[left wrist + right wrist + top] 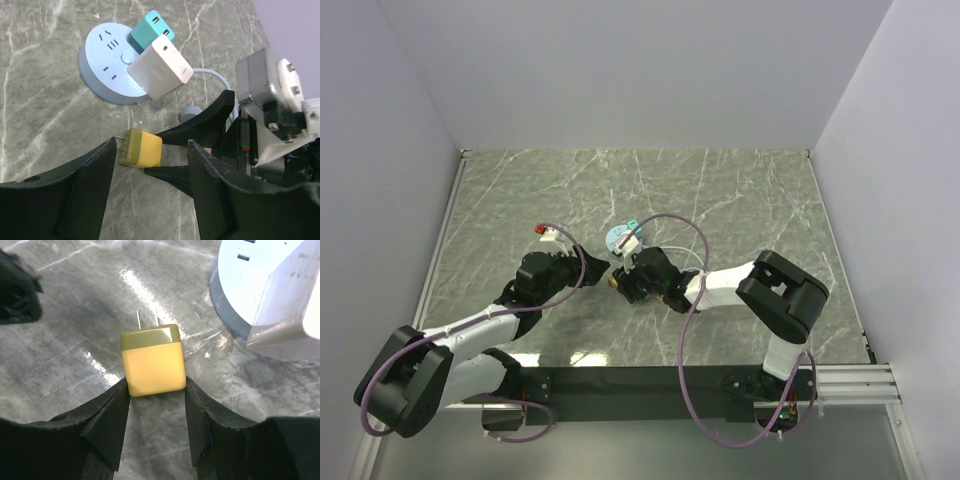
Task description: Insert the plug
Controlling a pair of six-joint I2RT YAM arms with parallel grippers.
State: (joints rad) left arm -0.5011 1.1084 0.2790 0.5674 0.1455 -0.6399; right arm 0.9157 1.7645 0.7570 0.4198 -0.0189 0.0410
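My left gripper (pixel 151 145) is spread wide and holds nothing. Its fingers flank the yellow plug (pixel 141 148) without clamping it, though the prongs sit very near the left one.

The plug hangs just above the table (pixel 30 100), between my two grippers. In the right wrist view its two prongs point to 12 o'clock. I judge it light and rigid, a small plastic cube with glossy sides that could slide under a push. The thin metal prongs would bend if jammed against the socket face.

My right gripper (pixel 157 385) pinches the plug by its rear corners only. That looks a shallow hold to me. The flat side faces further forward would resist twisting better.

The round blue socket hub (pixel 100 55) lies at 11 o'clock from the plug in the left wrist view. It already carries a white charger (pixel 160 67) and a teal charger (pixel 150 30), with free slots at their 9 o'clock.
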